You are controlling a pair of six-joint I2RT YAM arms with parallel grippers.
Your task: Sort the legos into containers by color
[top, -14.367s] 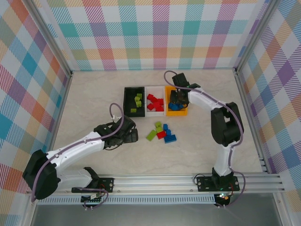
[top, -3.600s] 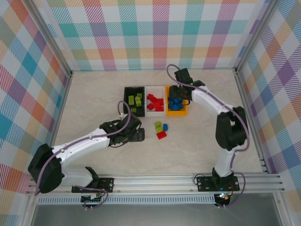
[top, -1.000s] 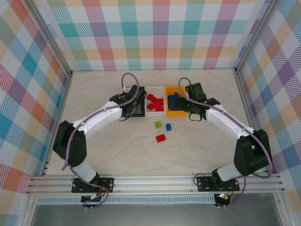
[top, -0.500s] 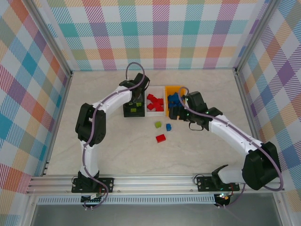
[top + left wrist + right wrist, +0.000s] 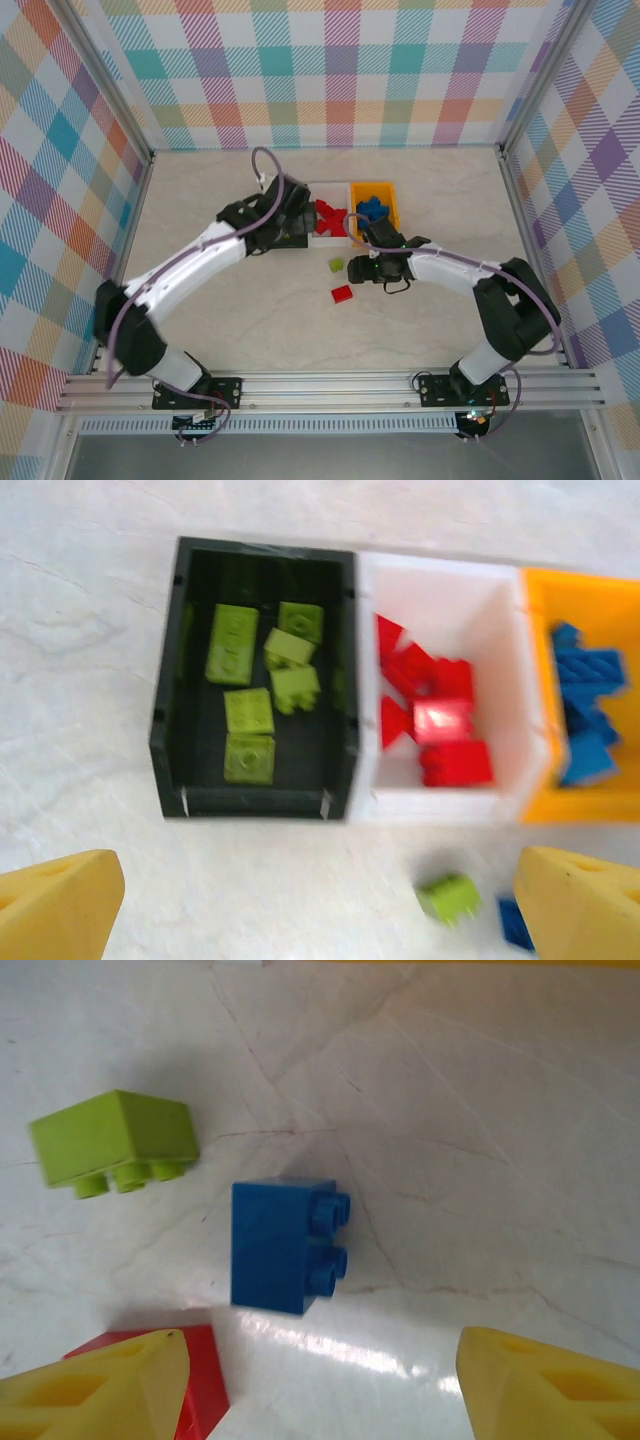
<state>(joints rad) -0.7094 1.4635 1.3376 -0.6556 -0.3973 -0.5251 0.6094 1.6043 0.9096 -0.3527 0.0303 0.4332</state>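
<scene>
Close to finished, by the look of the table (image 5: 260,330). Sorted already: nearly all the legos (image 5: 248,710), by colour, into the three containers (image 5: 440,565) standing in a touching row toward the far edge, about midway between the left and right edges. Left to sort: just three, loose on the table a little nearer the near edge than the row. Namely a green brick (image 5: 115,1140), a blue brick (image 5: 280,1245) just beside it, and a red brick (image 5: 342,294) closest to the near edge.

In the black bin (image 5: 255,802), at the left end of the row: about six lime green bricks (image 5: 232,645), no other colour. In the white bin (image 5: 440,805), in the middle: a heap of red bricks (image 5: 440,730), count unclear. In the orange bin (image 5: 600,585), at the right end: blue bricks (image 5: 590,715), partly cut off at the frame edge.

Left gripper (image 5: 320,920): jaws spread wide, nothing between them, above the table just on the near side of the black and white bins. Right gripper (image 5: 320,1390): jaws apart, pinching nothing, low over the loose bricks, the blue brick ahead of the gap and untouched. Likely next: blue to orange, green to black, red to white.
</scene>
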